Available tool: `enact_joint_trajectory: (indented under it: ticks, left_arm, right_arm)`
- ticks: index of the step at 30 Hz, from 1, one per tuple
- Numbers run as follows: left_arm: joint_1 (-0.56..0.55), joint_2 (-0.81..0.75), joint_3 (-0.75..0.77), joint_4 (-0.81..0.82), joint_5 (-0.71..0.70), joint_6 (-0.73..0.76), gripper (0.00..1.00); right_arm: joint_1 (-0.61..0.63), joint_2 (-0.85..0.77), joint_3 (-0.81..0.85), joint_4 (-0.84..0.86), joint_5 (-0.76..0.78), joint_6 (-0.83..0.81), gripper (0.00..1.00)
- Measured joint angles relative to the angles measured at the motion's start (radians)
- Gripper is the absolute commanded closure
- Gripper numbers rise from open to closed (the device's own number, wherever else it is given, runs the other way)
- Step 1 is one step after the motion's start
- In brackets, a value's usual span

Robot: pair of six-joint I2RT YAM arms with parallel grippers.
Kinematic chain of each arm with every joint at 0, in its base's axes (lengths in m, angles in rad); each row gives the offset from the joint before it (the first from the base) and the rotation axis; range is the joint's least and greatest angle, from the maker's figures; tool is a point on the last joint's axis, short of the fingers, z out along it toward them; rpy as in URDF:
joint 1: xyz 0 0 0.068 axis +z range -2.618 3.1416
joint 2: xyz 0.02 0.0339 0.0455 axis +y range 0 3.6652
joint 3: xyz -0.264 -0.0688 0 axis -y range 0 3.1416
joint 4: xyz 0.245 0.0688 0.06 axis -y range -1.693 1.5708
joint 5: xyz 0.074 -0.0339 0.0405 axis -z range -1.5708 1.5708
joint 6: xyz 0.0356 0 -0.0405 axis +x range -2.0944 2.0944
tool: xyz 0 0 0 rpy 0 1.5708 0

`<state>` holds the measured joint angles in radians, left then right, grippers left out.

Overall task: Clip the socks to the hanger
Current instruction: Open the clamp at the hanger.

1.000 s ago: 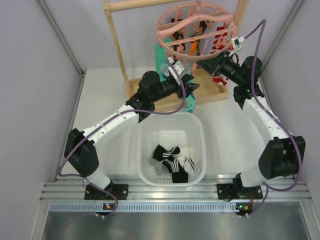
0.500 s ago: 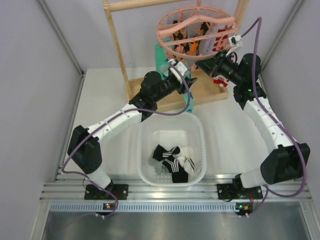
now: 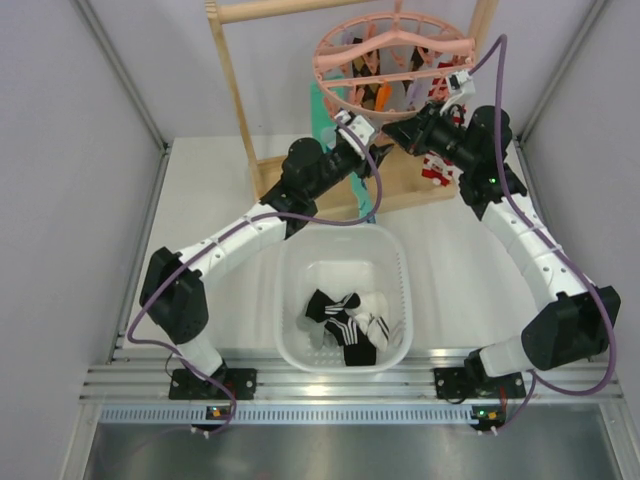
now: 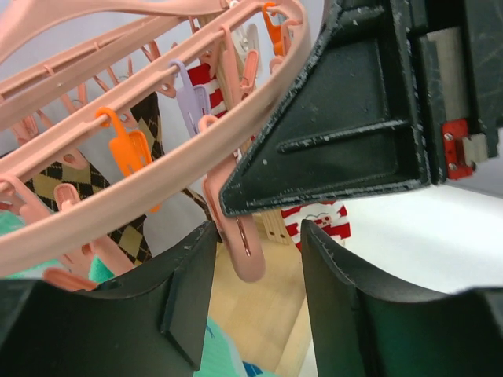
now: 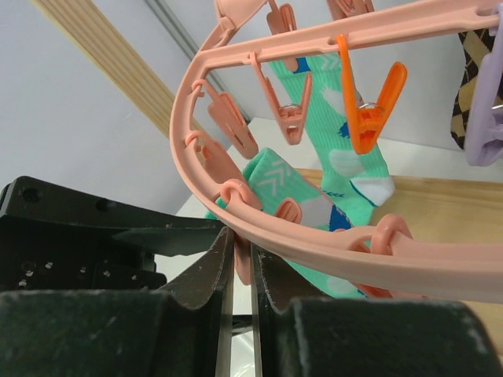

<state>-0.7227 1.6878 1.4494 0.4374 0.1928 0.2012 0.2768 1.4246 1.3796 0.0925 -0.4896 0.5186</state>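
At the far edge, a pink peg [image 4: 240, 236] on the hanger [image 5: 409, 27] is pinched tight by the right gripper [image 5: 244, 253], while the left gripper [image 4: 258, 243] is held spread around it. The socks [image 3: 345, 335] are left in the basket [image 3: 283, 300], near-edge centre.

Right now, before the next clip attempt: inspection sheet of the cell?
Surface: white table, carrying white basket and wooden rack.
Job's things: black-and-white socks in the basket; pink hanger hanging at the rack.
Clutter: teal patterned sock, red-and-white striped sock at the rack.
Grippers: right gripper shut on pink peg; left gripper open around that peg's lower end; neither holds a sock.
Cables: purple cables along both arms, the right one arcing past the hanger.
Surroundings: grey walls, aluminium rail at near edge.
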Motion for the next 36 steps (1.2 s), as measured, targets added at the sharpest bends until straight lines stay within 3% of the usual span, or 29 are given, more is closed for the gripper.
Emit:
enact_joint_trajectory:
  ticks: [8, 13, 21, 22, 23, 25, 28, 33, 36]
  left_arm:
    - [0.011, 0.056, 0.071, 0.003, 0.0, 0.002, 0.58]
    - [0.017, 0.074, 0.088, 0.002, -0.001, -0.009, 0.81]
    - [0.025, 0.074, 0.088, 0.005, 0.022, -0.044, 1.0]
    - [0.027, 0.074, 0.088, 0.005, 0.025, -0.048, 1.0]
    - [0.027, 0.074, 0.088, 0.005, 0.026, -0.051, 1.0]
    - [0.029, 0.074, 0.088, 0.005, 0.025, -0.057, 1.0]
    - [0.036, 0.074, 0.088, 0.0, 0.031, -0.066, 1.0]
    - [0.04, 0.074, 0.088, -0.001, 0.043, -0.084, 1.0]
    - [0.042, 0.073, 0.088, 0.003, 0.05, -0.103, 1.0]
  right_arm:
    - [0.011, -0.003, 0.006, -0.014, 0.016, -0.002, 1.0]
    - [0.011, -0.003, 0.011, -0.019, 0.032, 0.003, 1.0]
    - [0.012, -0.003, 0.011, -0.016, 0.041, 0.048, 1.0]
    - [0.012, -0.003, 0.011, -0.016, 0.041, 0.053, 0.94]
    - [0.012, -0.003, 0.011, -0.015, 0.041, 0.059, 0.71]
    - [0.012, -0.003, 0.011, -0.012, 0.031, 0.076, 0.52]
    - [0.012, -0.013, 0.009, -0.011, 0.038, 0.085, 0.48]
    - [0.007, -0.065, -0.034, 0.017, 0.072, 0.11, 0.55]
    - [0.002, -0.092, -0.047, 0.024, 0.092, 0.118, 0.53]
